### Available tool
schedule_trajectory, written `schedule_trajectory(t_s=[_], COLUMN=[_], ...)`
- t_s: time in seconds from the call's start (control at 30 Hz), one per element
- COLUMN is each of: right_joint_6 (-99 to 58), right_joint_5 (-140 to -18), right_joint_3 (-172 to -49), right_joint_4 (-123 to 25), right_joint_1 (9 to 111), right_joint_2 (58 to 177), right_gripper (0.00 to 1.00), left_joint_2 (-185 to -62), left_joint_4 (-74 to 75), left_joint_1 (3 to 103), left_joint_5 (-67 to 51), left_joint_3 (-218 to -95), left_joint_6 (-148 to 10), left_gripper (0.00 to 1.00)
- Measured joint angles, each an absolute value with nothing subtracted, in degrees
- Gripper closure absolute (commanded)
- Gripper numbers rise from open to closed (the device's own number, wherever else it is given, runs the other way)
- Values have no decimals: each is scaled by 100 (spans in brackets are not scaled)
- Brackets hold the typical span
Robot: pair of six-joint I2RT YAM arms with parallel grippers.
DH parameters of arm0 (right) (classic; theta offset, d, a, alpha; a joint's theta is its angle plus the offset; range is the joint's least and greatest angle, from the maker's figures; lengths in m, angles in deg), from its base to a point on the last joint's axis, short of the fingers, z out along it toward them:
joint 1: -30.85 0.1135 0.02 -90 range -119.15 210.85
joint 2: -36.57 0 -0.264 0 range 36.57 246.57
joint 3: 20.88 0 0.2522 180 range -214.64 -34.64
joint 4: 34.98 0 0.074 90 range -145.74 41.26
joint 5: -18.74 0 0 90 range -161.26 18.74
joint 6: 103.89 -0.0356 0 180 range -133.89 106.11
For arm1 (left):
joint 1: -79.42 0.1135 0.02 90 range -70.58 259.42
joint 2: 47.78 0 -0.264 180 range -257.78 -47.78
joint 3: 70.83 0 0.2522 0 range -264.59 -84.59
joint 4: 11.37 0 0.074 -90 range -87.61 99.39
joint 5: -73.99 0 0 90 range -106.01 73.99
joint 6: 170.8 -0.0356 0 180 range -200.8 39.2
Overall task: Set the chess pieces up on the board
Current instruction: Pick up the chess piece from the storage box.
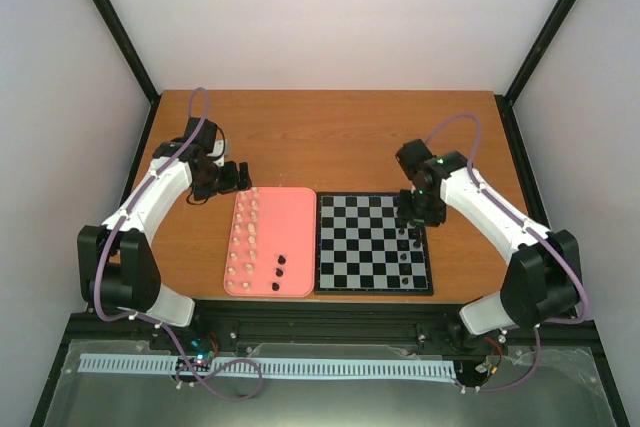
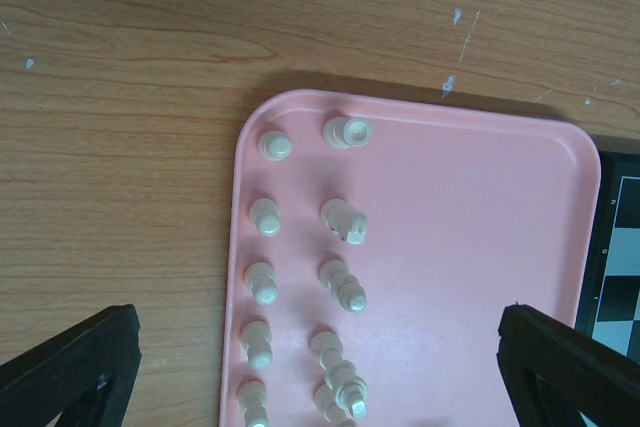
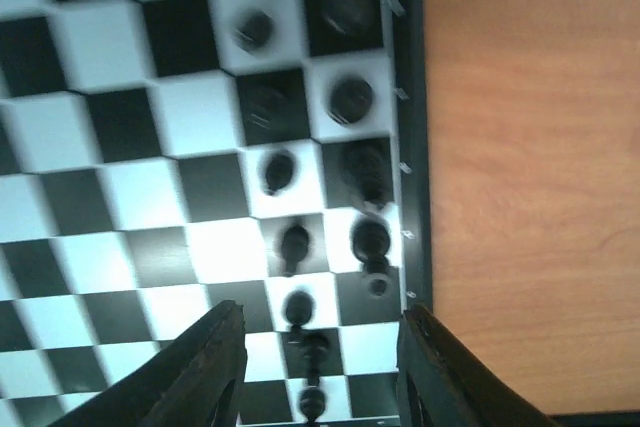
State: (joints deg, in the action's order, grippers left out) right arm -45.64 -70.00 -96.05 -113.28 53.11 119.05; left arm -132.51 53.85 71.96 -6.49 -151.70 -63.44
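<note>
R gripper (image 3: 322, 319), jaws apart, hangs over board (image 1: 345, 247) right edge. Leftover black pcs (image 1: 279, 265) lie at near end of pink tray (image 1: 290, 212), prob closer to L gripper (image 2: 320, 317), also wide apart.

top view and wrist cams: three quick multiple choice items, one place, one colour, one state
1. In the top view, the pink tray lies on which side of the board? A right B left C far
2. The chess pieces on the board are: A black B cream-white C both
3. The left gripper is: A shut on a piece B shut on the tray C open
1 B: it lies along the board's left edge. 2 A: only dark figures stand there. 3 C: it stands wide open, gripping nothing.
</note>
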Motion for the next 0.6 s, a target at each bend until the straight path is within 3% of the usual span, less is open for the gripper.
schedule_trajectory(t_s=[0.2,0.6], right_joint_6=[-4457,-3488], right_joint_5=[-6780,-7724], right_joint_3=[-11445,-14125], right_joint_4=[-11583,-11323], right_joint_1=[6467,8679], right_joint_2=[12578,15702], right_gripper=[54,54], left_joint_2=[-13260,-13301], left_joint_4=[5385,5383], left_joint_1=[7196,7194], left_joint_5=[-644,-657], left_joint_3=[-15170,-15170], left_joint_6=[-6344,-6344], left_gripper=[0,0])
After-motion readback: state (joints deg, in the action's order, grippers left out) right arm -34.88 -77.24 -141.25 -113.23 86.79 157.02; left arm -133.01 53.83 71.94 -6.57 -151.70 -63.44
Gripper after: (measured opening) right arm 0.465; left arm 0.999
